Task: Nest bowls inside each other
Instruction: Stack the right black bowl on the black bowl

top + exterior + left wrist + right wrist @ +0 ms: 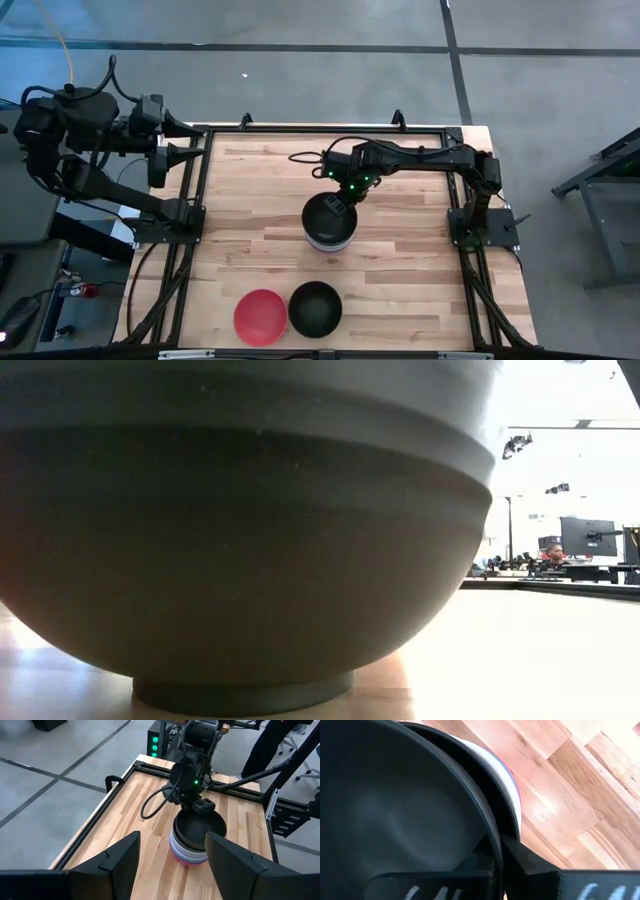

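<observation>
A stack of nested bowls (328, 236) stands at the table's middle, showing white, lavender and magenta rims (189, 856) in the left wrist view. A black bowl (200, 827) is uppermost, standing high out of the stack, and my right gripper (340, 207) is shut on its rim. A red bowl (260, 316) and another black bowl (315, 308) rest on their bases near the table's front edge. That black bowl (240, 540) fills the low view. My left gripper (172, 842) hangs open beyond the table's left edge, holding nothing. My right gripper pinches the top black bowl's rim (487, 832) on its far side, one finger inside the bowl and one finger (520, 857) outside. The fingers come steeply from above. The bowl sits upright in the mouth of the stack; whether it rests fully, I cannot tell.
A black metal frame (195, 190) borders the wooden table on the left, right and far sides. Bare wood lies left and right of the stack. A cable (150, 807) loops from my right arm over the far part of the table.
</observation>
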`<state>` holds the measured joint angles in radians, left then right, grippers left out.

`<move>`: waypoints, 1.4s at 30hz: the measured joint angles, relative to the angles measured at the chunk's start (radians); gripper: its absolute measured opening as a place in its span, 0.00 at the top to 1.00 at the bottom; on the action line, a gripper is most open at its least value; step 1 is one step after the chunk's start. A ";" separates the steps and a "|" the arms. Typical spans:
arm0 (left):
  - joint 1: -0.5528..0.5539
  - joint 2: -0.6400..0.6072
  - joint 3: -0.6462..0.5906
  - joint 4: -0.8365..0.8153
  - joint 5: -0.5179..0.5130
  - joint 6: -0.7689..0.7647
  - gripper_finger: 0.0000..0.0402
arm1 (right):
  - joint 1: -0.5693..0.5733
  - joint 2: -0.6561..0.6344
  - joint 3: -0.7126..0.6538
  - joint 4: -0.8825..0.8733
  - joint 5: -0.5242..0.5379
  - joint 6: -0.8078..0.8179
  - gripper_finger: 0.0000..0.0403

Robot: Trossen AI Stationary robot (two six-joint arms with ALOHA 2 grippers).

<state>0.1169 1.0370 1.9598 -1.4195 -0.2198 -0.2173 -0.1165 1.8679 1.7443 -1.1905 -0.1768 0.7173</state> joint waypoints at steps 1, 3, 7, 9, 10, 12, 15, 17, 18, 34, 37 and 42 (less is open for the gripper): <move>0.000 0.000 0.000 0.000 0.000 0.000 0.47 | 0.000 0.000 0.000 0.002 0.000 0.000 0.99; 0.000 0.000 0.000 0.000 0.000 0.000 0.47 | 0.000 0.000 0.000 0.003 0.000 0.000 0.95; 0.000 0.000 0.000 -0.001 0.000 0.000 0.47 | 0.000 -0.005 0.000 0.005 0.005 0.008 0.82; 0.000 0.000 0.000 -0.001 0.000 0.000 0.47 | 0.000 -0.005 0.007 -0.003 0.008 0.008 0.75; 0.000 0.000 0.000 -0.001 0.000 0.000 0.47 | 0.000 -0.005 0.013 -0.007 0.011 0.008 0.72; 0.000 0.000 0.000 -0.001 0.000 0.000 0.47 | 0.000 -0.005 0.029 -0.006 0.013 0.008 0.68; 0.000 0.001 0.000 -0.001 0.000 0.000 0.47 | -0.001 -0.005 0.058 -0.019 0.027 -0.002 0.64; 0.000 0.001 0.000 -0.001 0.001 -0.005 0.47 | -0.001 -0.007 0.073 -0.032 0.043 -0.011 0.63; 0.000 0.001 0.000 -0.001 0.002 -0.007 0.47 | -0.003 -0.007 0.078 -0.042 0.045 -0.013 0.63; 0.000 -0.030 -0.120 0.040 0.048 -0.019 0.47 | -0.014 -0.015 0.089 -0.134 0.101 -0.018 0.64; 0.000 -0.056 -0.214 0.088 0.073 -0.020 0.47 | -0.014 -0.014 0.089 -0.135 0.102 -0.019 0.68; 0.000 -0.102 -0.355 0.175 0.119 -0.043 0.47 | -0.014 -0.024 0.089 -0.137 0.097 -0.014 0.74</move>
<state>0.1169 0.9348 1.6045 -1.2442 -0.1012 -0.2600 -0.1307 1.8437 1.8328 -1.3277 -0.0803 0.7033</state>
